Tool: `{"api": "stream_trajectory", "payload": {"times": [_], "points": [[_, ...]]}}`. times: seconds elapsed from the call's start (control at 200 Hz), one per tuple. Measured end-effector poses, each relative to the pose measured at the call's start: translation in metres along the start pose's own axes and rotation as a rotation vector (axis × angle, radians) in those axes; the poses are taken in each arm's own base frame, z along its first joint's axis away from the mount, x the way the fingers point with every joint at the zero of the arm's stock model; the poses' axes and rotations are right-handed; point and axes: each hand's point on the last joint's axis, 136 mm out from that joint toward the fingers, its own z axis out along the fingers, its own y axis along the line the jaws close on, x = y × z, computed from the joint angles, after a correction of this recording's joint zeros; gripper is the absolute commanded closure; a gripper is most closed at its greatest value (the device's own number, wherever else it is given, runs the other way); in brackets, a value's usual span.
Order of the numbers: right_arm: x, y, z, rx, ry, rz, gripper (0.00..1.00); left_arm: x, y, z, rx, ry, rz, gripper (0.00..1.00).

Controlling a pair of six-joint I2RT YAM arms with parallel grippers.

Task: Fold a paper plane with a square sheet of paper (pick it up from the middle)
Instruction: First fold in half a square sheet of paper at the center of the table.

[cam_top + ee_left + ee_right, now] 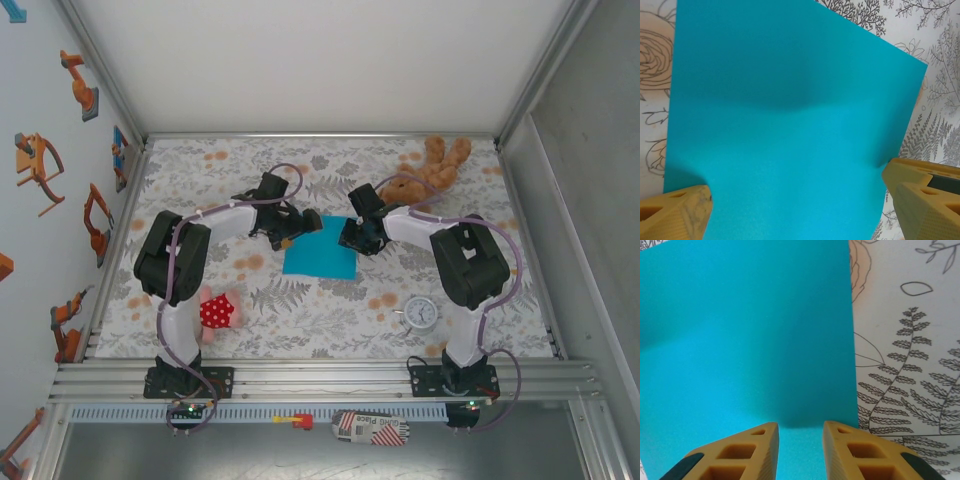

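The square sheet of paper (320,252) lies flat on the floral cloth in the middle of the table, turquoise and with no fold showing. My left gripper (289,232) hovers over its far left corner. In the left wrist view the sheet (790,100) spreads under that gripper (796,182), whose yellow fingers stand wide apart, open, one at each side of the paper. My right gripper (358,238) sits at the sheet's far right edge. Seen from the right wrist, its fingertips (800,427) stay a small gap apart above the paper (740,340), holding nothing.
A brown teddy bear (425,172) lies at the back right, close behind the right arm. A small round white clock (420,312) sits front right. A red polka-dot toy (216,312) rests by the left arm's base. Metal frame rails bound the table.
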Motion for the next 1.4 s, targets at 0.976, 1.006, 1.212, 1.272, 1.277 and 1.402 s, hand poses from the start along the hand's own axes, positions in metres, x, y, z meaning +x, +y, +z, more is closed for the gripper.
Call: {"api": "stream_trajectory", "payload": {"times": [0.976, 1.006, 1.212, 1.272, 1.277, 1.402], "points": [[-0.002, 0.063, 0.025, -0.365, 0.083, -0.017, 0.78, 0.0, 0.008, -0.001, 0.003, -0.022, -0.016, 0.26], [-0.001, 0.063, 0.025, -0.367, 0.084, -0.016, 0.78, 0.001, 0.009, -0.001, -0.004, -0.02, -0.011, 0.29], [0.0, 0.055, 0.019, -0.402, 0.067, -0.011, 0.76, 0.002, 0.018, -0.002, -0.045, -0.012, 0.024, 0.52], [0.0, 0.048, 0.011, -0.41, 0.053, -0.001, 0.73, 0.002, 0.018, -0.002, -0.047, -0.012, 0.039, 0.58], [-0.001, 0.048, 0.01, -0.411, 0.05, 0.001, 0.73, 0.002, 0.018, -0.002, -0.047, -0.013, 0.039, 0.58], [-0.011, 0.041, -0.017, -0.455, -0.018, 0.011, 0.66, -0.006, 0.013, -0.015, -0.018, -0.037, 0.066, 0.63]]}}
